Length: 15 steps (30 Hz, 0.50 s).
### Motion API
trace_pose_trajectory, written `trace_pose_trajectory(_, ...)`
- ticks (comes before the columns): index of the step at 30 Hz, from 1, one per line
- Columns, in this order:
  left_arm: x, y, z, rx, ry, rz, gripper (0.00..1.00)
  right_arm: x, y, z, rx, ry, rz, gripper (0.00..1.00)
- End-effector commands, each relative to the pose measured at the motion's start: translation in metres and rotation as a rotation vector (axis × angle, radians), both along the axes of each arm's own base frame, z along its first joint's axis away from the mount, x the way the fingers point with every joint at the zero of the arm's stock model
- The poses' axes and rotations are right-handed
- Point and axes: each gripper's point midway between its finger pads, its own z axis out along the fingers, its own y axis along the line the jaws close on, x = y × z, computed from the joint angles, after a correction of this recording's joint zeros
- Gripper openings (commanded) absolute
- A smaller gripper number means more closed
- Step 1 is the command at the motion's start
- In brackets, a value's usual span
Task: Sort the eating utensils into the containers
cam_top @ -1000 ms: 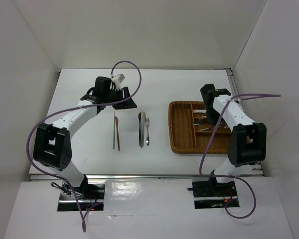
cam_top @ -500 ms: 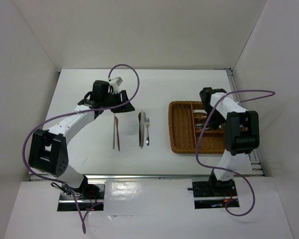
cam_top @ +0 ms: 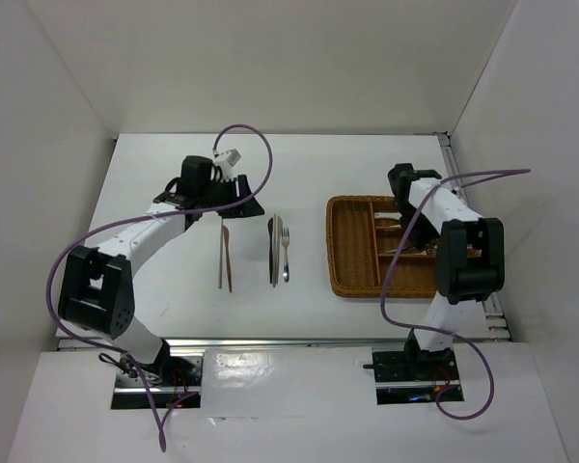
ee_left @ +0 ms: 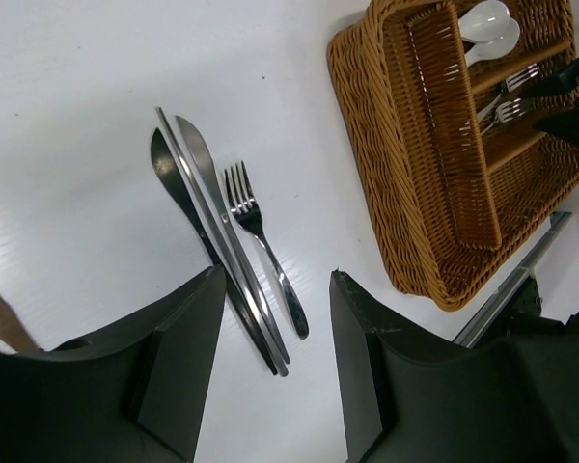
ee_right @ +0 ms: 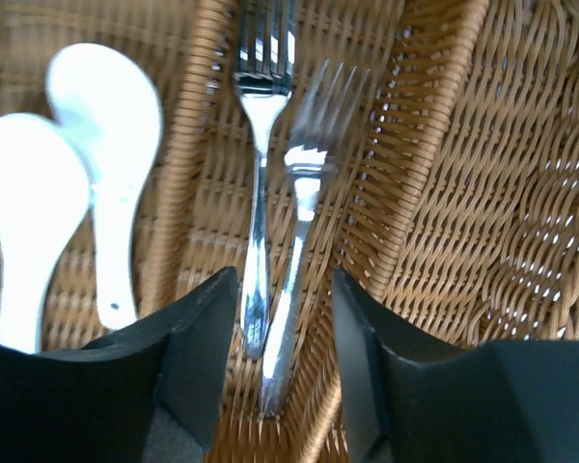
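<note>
On the right half of the white tabletop (cam_top: 174,174), a rectangular brown woven wicker tray (cam_top: 336,253) with inner dividers: one long compartment down its left side, shorter cross compartments on its right. In the far cross compartment, two white soup spoons (ee_right: 101,106), side by side, bowls touching or nearly so. In the next compartment nearer, past one woven divider, two slim silver metal forks (ee_right: 261,193), parallel and just beside each other, one of them blurred in the right wrist view. Nearer compartments partly hidden behind the right arm (cam_top: 468,256) in the top view, contents impossible to tell.

Right jaws released: black fingers (ee_right: 188,357) spread wide just above the fork handles, gripping nothing, handle tips showing in the gap.

Left of the tray and well apart from it, out on the tabletop, a single slim silver fork (ee_left: 267,256). Just to its left, a tight bundle of slim silver chopsticks between two knives (ee_left: 217,224), exact count hard to tell. All lying parallel, near to far. Farther left again, a thin silver stick and a brown knife (cam_top: 227,262), also laid near to far.

Left jaws released as well, black fingers (ee_left: 179,357) apart with nothing between, hovering over the tabletop just beyond the far ends of that stick and brown knife.
</note>
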Motion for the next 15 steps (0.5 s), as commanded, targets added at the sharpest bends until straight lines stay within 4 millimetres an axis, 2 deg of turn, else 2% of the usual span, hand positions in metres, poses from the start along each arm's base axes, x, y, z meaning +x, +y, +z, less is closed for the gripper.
trace_pose_trajectory(1, 0.006, -0.015, 0.005, -0.037, -0.058, -0.073, 0.61, 0.020, -0.003, 0.041, -0.018, -0.132, 0.059, 0.52)
trace_pose_trajectory(4, 0.003, -0.026, -0.005, -0.023, -0.052, -0.101, 0.61, 0.025, 0.006, 0.053, 0.024, -0.169, 0.164, 0.52)
trace_pose_trajectory(5, 0.000, -0.032, -0.009, -0.015, -0.045, -0.113, 0.61, 0.028, 0.009, 0.065, 0.035, -0.214, 0.204, 0.52)
trace_pose_trajectory(6, 0.002, -0.035, -0.016, -0.003, -0.040, -0.109, 0.61, 0.039, 0.013, 0.069, 0.045, -0.270, 0.249, 0.52)
trace_pose_trajectory(8, -0.001, -0.045, -0.023, 0.013, -0.039, -0.120, 0.61, 0.047, 0.029, 0.077, 0.097, -0.317, 0.425, 0.52)
trace_pose_trajectory(9, 0.003, -0.041, -0.031, 0.031, -0.030, -0.088, 0.61, 0.056, 0.037, 0.090, 0.101, -0.421, 0.493, 0.52)
trace_pose_trajectory(10, 0.001, -0.045, -0.038, 0.035, -0.009, -0.086, 0.61, 0.057, 0.050, 0.094, 0.135, -0.449, 0.605, 0.52)
trace_pose_trajectory(11, 0.000, -0.048, -0.039, 0.033, -0.013, -0.083, 0.60, 0.057, 0.056, 0.110, 0.132, -0.523, 0.663, 0.52)
trace_pose_trajectory(13, 0.003, -0.051, -0.052, 0.015, 0.006, -0.065, 0.60, 0.059, 0.071, 0.107, 0.146, -0.602, 0.782, 0.52)
trace_pose_trajectory(15, 0.002, -0.053, -0.060, -0.003, 0.018, -0.063, 0.59, 0.053, 0.076, 0.108, 0.156, -0.640, 0.816, 0.52)
